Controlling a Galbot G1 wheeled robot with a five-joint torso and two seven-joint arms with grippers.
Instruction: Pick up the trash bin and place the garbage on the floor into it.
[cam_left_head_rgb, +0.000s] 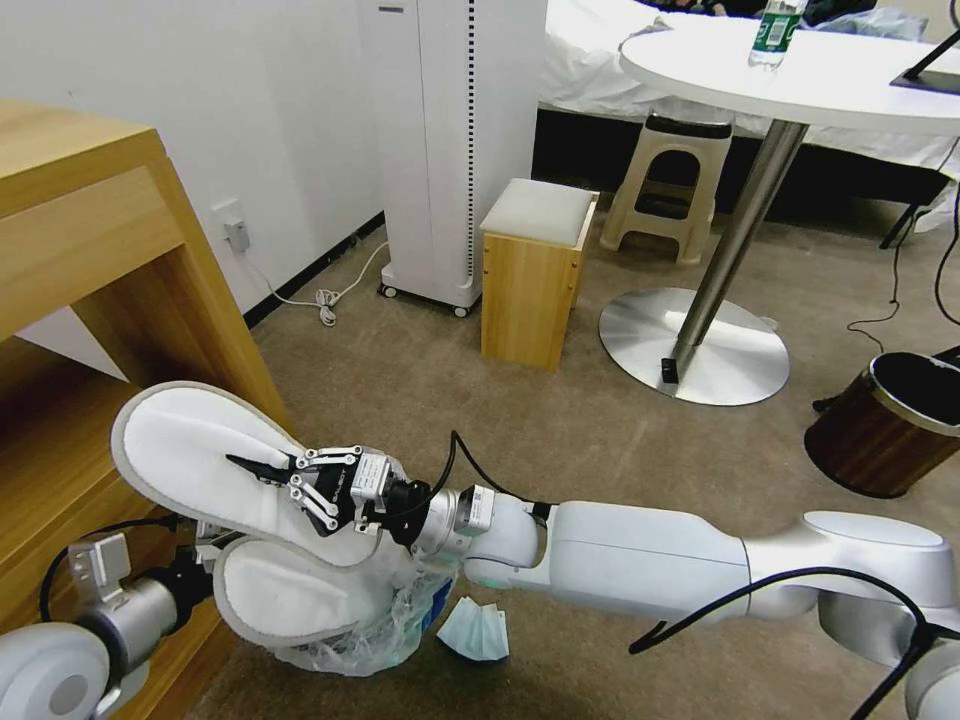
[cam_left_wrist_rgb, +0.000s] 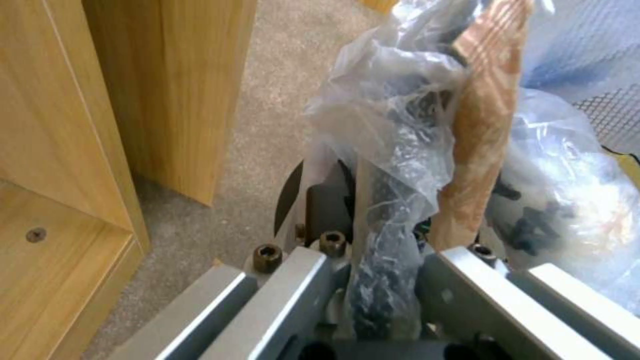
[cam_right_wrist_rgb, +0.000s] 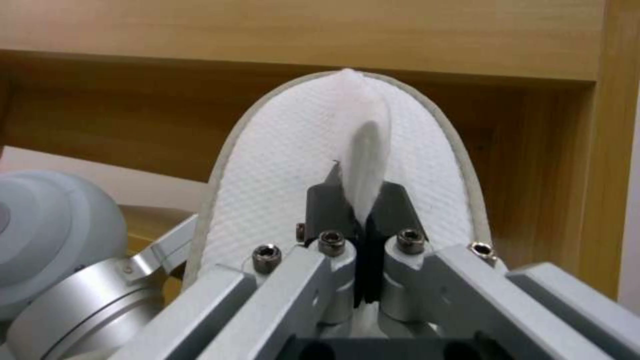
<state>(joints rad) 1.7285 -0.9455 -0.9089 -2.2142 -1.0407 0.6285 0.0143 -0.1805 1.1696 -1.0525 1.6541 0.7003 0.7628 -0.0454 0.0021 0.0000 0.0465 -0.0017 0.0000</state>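
Note:
My right gripper (cam_left_head_rgb: 262, 466) reaches left across the carpet and is shut on a pinched fold of a white slipper (cam_left_head_rgb: 185, 450), held up in front of the wooden shelf. In the right wrist view the gripper (cam_right_wrist_rgb: 363, 202) squeezes that fold of the slipper (cam_right_wrist_rgb: 280, 165). A second white slipper (cam_left_head_rgb: 280, 590) stands in the trash bin (cam_left_head_rgb: 375, 630), of which mostly the crinkly clear bag shows. My left gripper (cam_left_head_rgb: 205, 548) is low at the left, shut on the bin's bagged rim (cam_left_wrist_rgb: 383, 235). A light-blue mask (cam_left_head_rgb: 476, 630) lies on the floor (cam_left_head_rgb: 600, 440) beside the bin.
The wooden shelf unit (cam_left_head_rgb: 90, 260) stands close on the left. A wood-brown metal-rimmed bin (cam_left_head_rgb: 885, 425) is at the right, with a small wooden stool (cam_left_head_rgb: 535, 270), a round table's metal base (cam_left_head_rgb: 695, 345) and a white appliance (cam_left_head_rgb: 450, 150) farther off. Open carpet lies between.

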